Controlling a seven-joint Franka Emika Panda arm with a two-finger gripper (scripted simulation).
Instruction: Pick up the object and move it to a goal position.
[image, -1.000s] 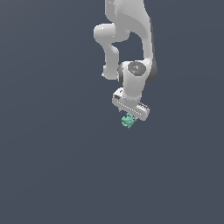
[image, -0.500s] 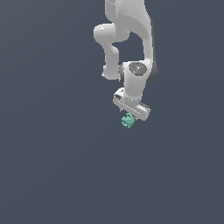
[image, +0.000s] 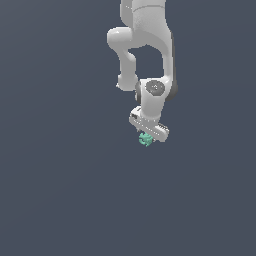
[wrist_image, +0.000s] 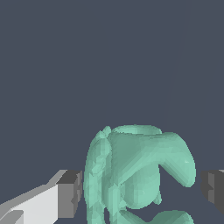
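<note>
The object (image: 145, 139) is a small teal-green cluster of curved lobes sitting right under the white gripper (image: 147, 137) in the exterior view. In the wrist view the object (wrist_image: 135, 175) fills the space between the two dark fingertips. One pad (wrist_image: 70, 192) lies against its side. The other pad (wrist_image: 213, 188) stands a sliver off the nearest lobe. The gripper (wrist_image: 141, 190) reads as open around the object. The object rests on the floor.
The white arm (image: 150, 45) reaches down from the top of the exterior view. Around it there is only a plain dark grey-blue ground (image: 60, 200), with no other objects, marks or edges in sight.
</note>
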